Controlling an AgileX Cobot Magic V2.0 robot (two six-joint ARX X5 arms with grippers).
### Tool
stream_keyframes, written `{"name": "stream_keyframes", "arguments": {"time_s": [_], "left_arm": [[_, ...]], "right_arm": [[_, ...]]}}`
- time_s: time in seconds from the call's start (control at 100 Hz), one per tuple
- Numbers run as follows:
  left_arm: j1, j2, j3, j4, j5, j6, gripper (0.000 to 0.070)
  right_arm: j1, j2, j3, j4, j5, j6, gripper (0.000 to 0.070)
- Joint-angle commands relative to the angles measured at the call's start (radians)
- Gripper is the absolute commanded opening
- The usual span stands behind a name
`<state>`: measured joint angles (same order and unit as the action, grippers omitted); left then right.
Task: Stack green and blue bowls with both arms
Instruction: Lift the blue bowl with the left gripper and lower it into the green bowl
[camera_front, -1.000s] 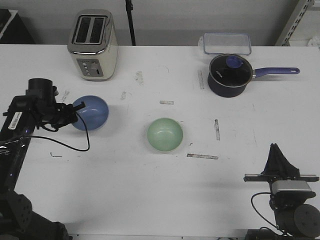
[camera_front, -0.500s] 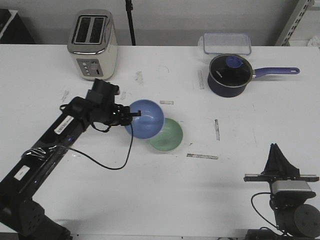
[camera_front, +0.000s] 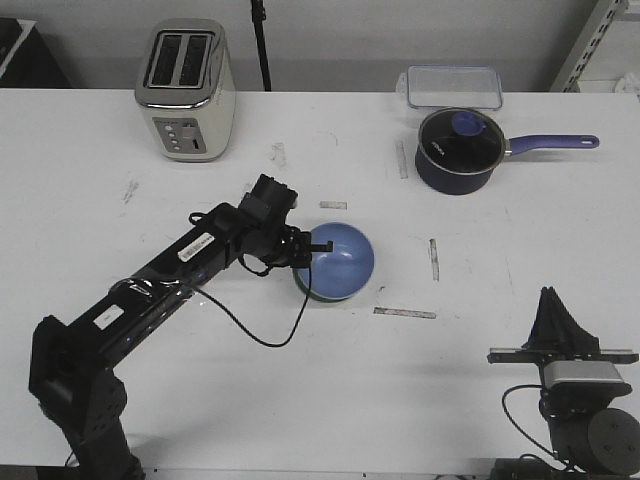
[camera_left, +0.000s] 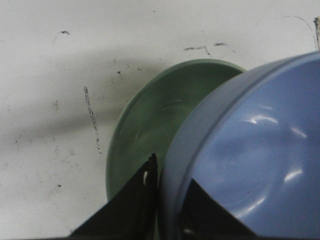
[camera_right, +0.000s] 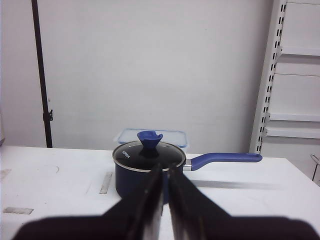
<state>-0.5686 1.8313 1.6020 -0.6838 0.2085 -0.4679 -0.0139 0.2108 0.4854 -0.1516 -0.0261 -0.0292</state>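
Note:
My left gripper (camera_front: 318, 247) is shut on the rim of the blue bowl (camera_front: 342, 259), one finger inside and one outside. The blue bowl hangs directly over the green bowl (camera_front: 306, 288), which rests on the white table and shows only as a sliver at its left. In the left wrist view the blue bowl (camera_left: 255, 155) covers the right half of the green bowl (camera_left: 150, 125), with my left gripper (camera_left: 167, 177) clamped on the blue rim. My right gripper (camera_front: 553, 312) stays parked at the table's near right edge, fingers nearly together and holding nothing.
A silver toaster (camera_front: 185, 90) stands at the back left. A dark navy saucepan (camera_front: 458, 150) with a glass lid and a clear lidded container (camera_front: 453, 85) sit at the back right. Tape strips (camera_front: 404, 313) mark the table.
My left arm has carried the blue bowl rightward from the table's left side to a spot above the green bowl. The right arm has not moved.

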Motion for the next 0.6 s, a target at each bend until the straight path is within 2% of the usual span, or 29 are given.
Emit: {"name": "stream_keyframes", "arguments": {"time_s": [0.0,0.19,0.32,0.59], "left_arm": [[-0.01,0.028,0.027,0.006,0.002,-0.024,0.0001],[-0.016,0.036,0.027,0.022,0.002,-0.023,0.0013],[-0.016,0.036,0.027,0.023,0.003,-0.016,0.0217],[-0.016,0.016,0.029,0.022,0.003,-0.012,0.0219]], "right_arm": [[0.001,-0.002,-0.003,0.009,0.0,0.01,0.0016],[0.001,-0.002,-0.003,0.009,0.0,0.01,0.0016],[0.001,-0.002,-0.003,0.009,0.0,0.01,0.0016],[0.001,-0.002,-0.003,0.009,0.0,0.01,0.0016]]}}
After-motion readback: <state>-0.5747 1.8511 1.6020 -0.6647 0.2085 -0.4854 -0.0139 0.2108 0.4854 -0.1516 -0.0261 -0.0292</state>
